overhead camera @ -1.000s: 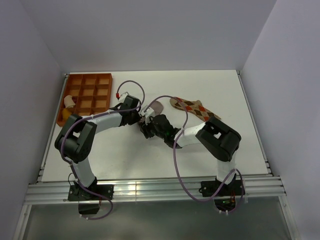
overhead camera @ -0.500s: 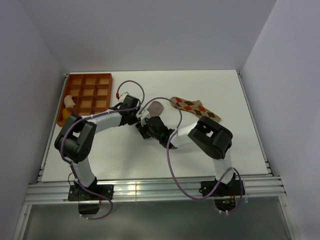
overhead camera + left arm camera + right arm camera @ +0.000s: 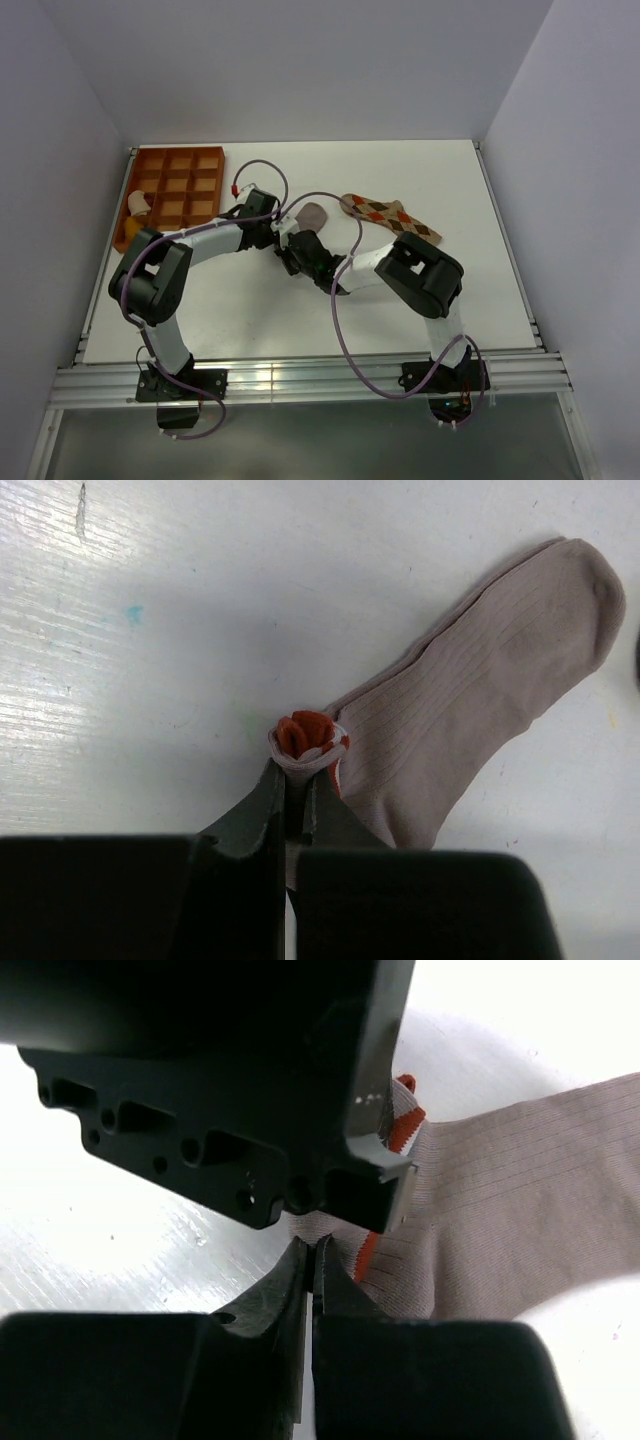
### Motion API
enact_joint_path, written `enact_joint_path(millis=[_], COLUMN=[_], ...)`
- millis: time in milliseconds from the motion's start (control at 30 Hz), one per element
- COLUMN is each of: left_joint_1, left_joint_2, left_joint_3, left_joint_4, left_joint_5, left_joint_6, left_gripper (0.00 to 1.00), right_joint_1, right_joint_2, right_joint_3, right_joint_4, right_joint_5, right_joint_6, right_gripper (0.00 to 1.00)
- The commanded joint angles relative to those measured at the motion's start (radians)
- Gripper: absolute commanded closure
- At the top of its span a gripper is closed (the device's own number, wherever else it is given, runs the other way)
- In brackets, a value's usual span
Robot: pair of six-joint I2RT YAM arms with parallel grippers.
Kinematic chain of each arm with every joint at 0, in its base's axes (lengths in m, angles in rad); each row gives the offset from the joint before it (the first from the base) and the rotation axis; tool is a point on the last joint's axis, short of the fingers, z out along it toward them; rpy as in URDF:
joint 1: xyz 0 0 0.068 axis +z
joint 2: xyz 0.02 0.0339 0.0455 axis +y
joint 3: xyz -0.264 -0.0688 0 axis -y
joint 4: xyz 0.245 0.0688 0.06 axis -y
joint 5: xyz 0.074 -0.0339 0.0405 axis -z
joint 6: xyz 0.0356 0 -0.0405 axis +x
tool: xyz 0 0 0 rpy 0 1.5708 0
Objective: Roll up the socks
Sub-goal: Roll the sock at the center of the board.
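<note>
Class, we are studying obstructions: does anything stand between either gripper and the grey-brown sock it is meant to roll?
Nothing visible does. The left gripper is shut on the grey-brown sock at its striped cuff, and the right gripper pinches the same cuff, close beside the left one.

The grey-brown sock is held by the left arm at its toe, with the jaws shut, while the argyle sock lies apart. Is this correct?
Not quite. The left gripper holds the grey-brown sock at its red-and-white cuff, not its toe; the left wrist view shows the toe lying free. The rest is right.
</note>
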Motion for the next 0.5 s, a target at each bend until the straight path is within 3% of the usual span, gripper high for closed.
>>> enact_joint_path(millis=[0, 100, 200, 233, 333, 467], left_joint_1=[-0.009, 0.006, 0.026, 0.032, 0.053, 0.069], left_joint_2=[-0.047, -0.066, -0.093, -0.109, -0.142, -0.187], left_joint_3=[-0.015, -0.044, -0.078, -0.096, -0.129, -0.167], left_joint_4=[-0.015, 0.013, 0.045, 0.053, 0.087, 0.127], left_joint_5=[0.093, 0.096, 0.094, 0.096, 0.1, 0.096], left_joint_6=[-0.034, -0.062, -0.086, -0.091, -0.112, -0.134], left_gripper=[0.96, 0.89, 0.76, 0.66, 0.51, 0.41], right_joint_1=[-0.006, -0.026, -0.077, -0.104, -0.147, -0.219], right_joint_2=[0.01, -0.008, -0.026, -0.031, -0.031, -0.011], right_joint_3=[0.028, 0.017, -0.002, -0.015, -0.017, -0.015], right_joint_4=[-0.073, -0.091, -0.096, -0.088, -0.094, -0.074], right_joint_5=[-0.051, -0.122, -0.216, -0.242, -0.34, -0.467], right_joint_6=[0.08, 0.145, 0.217, 0.255, 0.327, 0.427], right_gripper=[1.0, 1.0, 1.0, 1.0, 1.0, 1.0])
